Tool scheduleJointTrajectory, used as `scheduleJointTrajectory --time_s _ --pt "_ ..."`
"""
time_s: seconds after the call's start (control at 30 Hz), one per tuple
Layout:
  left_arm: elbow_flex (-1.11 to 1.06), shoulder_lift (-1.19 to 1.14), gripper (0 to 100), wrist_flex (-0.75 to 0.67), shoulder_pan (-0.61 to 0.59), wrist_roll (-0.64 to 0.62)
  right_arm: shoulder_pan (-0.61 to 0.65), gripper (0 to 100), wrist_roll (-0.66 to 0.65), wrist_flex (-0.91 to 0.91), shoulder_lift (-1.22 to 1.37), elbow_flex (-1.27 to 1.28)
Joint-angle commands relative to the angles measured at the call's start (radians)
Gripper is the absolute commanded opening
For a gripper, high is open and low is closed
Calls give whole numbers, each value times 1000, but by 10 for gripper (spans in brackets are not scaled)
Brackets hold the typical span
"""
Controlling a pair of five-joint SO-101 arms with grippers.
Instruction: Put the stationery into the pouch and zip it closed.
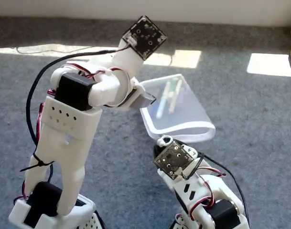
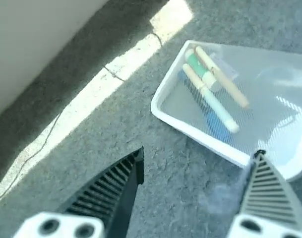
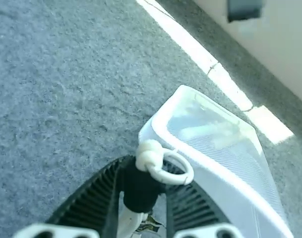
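A translucent white mesh pouch (image 1: 183,112) lies on the grey carpet with its mouth toward the arms. Inside it lie several pieces of stationery (image 2: 212,91): a green-and-white marker, a beige pen and a blue item. My left gripper (image 2: 199,156) hangs open well above the carpet in front of the pouch (image 2: 270,84), touching nothing; in the high view the left gripper (image 1: 147,98) sits at the pouch's left corner. My right gripper (image 3: 148,173) is shut on the zipper pull (image 3: 158,161), a white bead with a ring, at the near corner of the pouch (image 3: 220,148).
Grey carpet (image 1: 250,143) lies all around, with bright sun patches (image 1: 272,64) near the back wall. A thin cable (image 2: 51,134) runs along the floor by the wall.
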State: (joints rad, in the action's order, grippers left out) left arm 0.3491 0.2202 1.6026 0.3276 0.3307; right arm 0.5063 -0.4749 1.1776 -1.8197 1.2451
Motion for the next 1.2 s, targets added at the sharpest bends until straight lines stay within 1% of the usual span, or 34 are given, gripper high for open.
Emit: scheduleJointTrajectory --time_s 0.0,0.1,0.2,0.27,0.37,0.47,0.57,0.77,0.9,1.0,1.17 --pt "39 42 316 71 -13 107 -71 6 -3 -5 -16 -19" --pt "-18 94 316 71 -12 129 -94 6 -3 -5 -16 -21" --pt "-97 196 316 71 -4 158 -94 6 -3 -7 -16 -21" --pt "-176 265 316 61 15 175 -94 6 -3 -7 -16 -21" --pt "-335 364 316 2 42 187 -99 6 0 -7 -16 -21" --pt "-512 470 316 -100 70 187 -99 6 38 -7 -16 -21" --pt "-679 579 317 -218 77 187 -101 6 44 -7 -16 -21" --pt "-972 769 316 -393 188 189 -131 6 46 -7 -16 -21" --pt "-1102 837 316 -499 231 189 -131 6 46 -7 -16 -21" --pt "-1176 840 316 -577 252 189 -131 6 46 -7 -16 -21" --pt "-1288 840 316 -749 254 189 -131 6 46 -7 -16 -21"
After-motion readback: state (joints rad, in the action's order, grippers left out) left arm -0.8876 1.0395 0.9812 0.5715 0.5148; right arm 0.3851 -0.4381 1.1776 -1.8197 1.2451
